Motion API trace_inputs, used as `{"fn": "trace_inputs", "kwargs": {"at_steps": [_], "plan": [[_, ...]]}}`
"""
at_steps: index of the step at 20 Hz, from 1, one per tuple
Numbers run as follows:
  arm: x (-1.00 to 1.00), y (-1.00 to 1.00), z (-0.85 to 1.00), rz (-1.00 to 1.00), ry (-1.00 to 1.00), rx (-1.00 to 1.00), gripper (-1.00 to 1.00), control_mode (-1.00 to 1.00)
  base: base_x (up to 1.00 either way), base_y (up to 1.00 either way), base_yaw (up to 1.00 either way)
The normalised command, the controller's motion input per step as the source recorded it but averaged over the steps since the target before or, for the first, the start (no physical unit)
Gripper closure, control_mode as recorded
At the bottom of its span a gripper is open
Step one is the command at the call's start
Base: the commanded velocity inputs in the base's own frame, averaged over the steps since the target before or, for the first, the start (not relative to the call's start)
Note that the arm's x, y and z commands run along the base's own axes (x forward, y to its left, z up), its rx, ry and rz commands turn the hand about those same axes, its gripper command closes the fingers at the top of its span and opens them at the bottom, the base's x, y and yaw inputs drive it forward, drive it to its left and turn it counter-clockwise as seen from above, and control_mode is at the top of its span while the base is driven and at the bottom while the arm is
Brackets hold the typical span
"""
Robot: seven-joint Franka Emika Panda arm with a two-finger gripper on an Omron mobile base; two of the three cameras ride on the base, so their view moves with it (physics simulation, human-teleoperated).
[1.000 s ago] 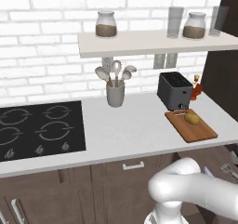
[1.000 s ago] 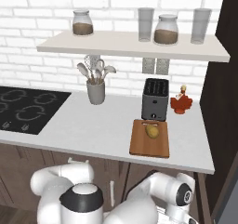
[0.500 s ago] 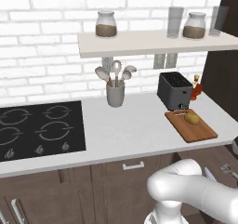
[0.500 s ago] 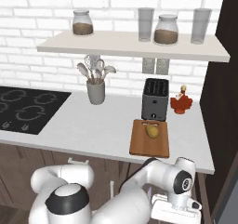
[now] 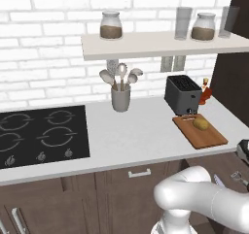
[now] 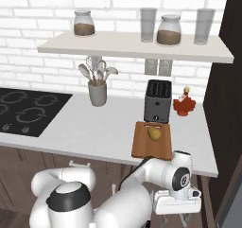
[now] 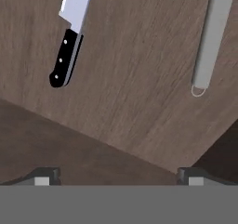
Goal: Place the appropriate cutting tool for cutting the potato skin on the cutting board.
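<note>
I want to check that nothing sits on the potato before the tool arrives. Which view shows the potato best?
The left base view: the potato lies whole and unblocked on the cutting board, with bare board around it. In the right base view it is also on the board, nearer the toaster, seen at similar size but slightly blurrier.

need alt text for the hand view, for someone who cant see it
Looking down on a brown wood-grain surface with two utensils: a black-handled knife with a silver blade at upper left, and a slim grey metal tool with a small loop at its end at upper right. The open claw shows its two dark tips at the bottom, holding nothing.
</note>
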Motion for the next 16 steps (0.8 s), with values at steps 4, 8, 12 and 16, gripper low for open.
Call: {"fn": "trace_inputs", "kwargs": {"at_steps": [4,8,12,16], "plan": [[0.20,-0.35,-0.05,0.02,-0.21,0.04,-1.00,-1.00,0.00,0.00,0.00],[0.26,-0.12,-0.16,0.00,-0.14,0.01,-1.00,-1.00,0.00,0.00,0.00],[0.53,0.01,-0.06,0.00,0.00,0.00,-1.00,-1.00,0.00,0.00,0.00],[0.42,0.00,-0.18,0.00,0.00,0.01,-1.00,-1.00,0.00,0.00,0.00]]}}
